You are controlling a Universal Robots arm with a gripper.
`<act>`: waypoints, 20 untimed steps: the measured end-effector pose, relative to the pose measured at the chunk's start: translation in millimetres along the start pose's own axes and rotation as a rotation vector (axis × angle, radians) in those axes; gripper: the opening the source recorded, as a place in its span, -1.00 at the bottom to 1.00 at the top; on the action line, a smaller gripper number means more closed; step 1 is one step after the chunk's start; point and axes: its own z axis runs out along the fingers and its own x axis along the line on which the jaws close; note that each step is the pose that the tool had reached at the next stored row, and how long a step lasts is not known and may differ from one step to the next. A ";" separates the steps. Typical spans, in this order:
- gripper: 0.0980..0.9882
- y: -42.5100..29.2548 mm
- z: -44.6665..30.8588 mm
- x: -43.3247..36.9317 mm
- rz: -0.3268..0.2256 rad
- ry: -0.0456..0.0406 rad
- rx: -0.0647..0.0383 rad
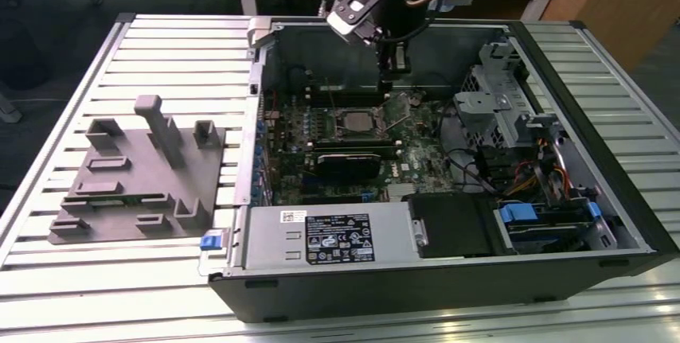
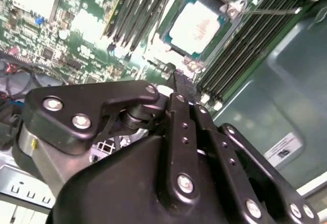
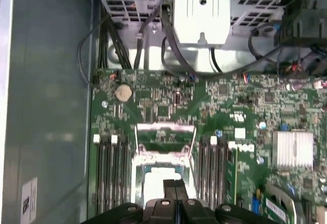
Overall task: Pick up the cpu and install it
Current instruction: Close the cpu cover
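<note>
While the pincer hangs closed on nothing above the motherboard, I see the cpu lying in its socket, just below the fingertips and toward seven o'clock from them in the exterior view.

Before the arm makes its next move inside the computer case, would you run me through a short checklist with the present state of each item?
1. Chip lying in the socket: ok.
2. Chip seated flat: cannot tell.
3. Hand shut and empty: ok.
4. Hand clear of the chip, not touching it: ok.
5. Socket cover closed over the chip: not ok, it stands open.
6. Cables away from the socket: ok.
</note>
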 end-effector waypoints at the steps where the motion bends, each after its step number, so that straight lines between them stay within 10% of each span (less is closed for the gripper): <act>1: -0.98 3.5 1.2 0.0 0.000 0.0000 0.000; 20: -0.98 41.5 18.1 1.4 0.000 -0.0001 0.000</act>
